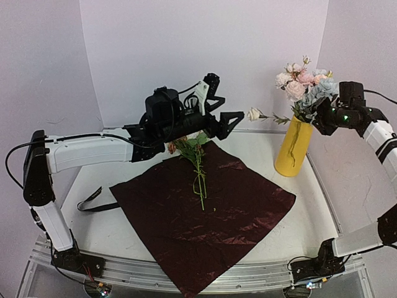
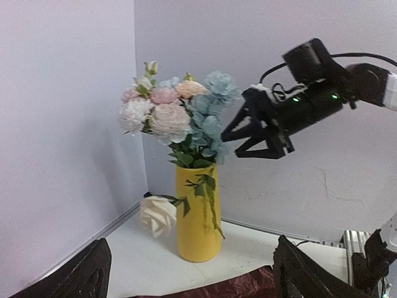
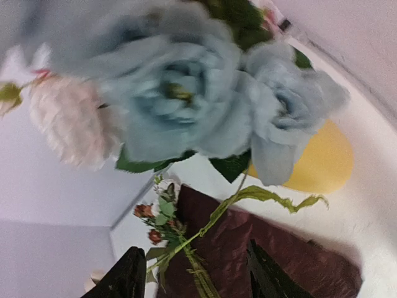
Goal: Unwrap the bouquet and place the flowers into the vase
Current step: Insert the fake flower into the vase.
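The mustard-yellow vase [image 1: 293, 150] [image 2: 198, 217] [image 3: 327, 162] stands at the back right and holds pink, cream and pale blue flowers [image 1: 304, 84] [image 2: 177, 112] [image 3: 186, 93]. A white rose [image 1: 254, 113] [image 2: 157, 215] droops out to the vase's left. My right gripper [image 1: 315, 117] [image 2: 239, 133] [image 3: 195, 279] is open beside the blue blooms, nothing between its fingers. The remaining rust-orange flowers [image 1: 193, 152] [image 3: 155, 223] lie on the flat dark red wrap [image 1: 205, 217]. My left gripper [image 1: 224, 99] [image 2: 186, 279] hovers open and empty above the wrap's far corner, facing the vase.
A black ribbon [image 1: 93, 200] lies loose on the white table [image 1: 99, 230] left of the wrap. Walls close in behind and on both sides. A green strand [image 2: 211, 198] hangs down the vase's front.
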Action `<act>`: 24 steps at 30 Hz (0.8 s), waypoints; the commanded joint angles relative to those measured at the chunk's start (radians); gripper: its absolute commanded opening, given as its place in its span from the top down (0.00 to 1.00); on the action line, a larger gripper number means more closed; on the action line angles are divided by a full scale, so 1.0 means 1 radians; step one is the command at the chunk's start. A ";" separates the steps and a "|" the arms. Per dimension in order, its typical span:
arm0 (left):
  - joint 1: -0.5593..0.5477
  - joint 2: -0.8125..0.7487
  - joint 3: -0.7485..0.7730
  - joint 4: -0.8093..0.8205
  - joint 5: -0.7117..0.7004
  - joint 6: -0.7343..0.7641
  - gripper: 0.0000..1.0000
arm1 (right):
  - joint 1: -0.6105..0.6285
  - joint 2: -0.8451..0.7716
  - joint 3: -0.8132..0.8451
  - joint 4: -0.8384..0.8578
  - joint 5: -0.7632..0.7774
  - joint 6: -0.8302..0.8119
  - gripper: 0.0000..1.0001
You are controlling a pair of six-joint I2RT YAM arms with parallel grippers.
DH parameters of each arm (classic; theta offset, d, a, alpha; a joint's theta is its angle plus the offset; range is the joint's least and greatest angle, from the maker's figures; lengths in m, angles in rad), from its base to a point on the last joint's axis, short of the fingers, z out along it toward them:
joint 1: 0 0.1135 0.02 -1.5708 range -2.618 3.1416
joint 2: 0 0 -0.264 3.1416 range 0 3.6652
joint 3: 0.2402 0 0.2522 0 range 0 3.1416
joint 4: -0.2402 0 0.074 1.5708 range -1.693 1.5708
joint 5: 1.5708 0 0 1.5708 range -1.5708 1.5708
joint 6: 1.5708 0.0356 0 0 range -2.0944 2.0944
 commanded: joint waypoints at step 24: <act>0.061 -0.108 -0.052 0.032 -0.076 -0.002 0.06 | 0.155 -0.047 -0.070 0.082 -0.286 -2.101 0.40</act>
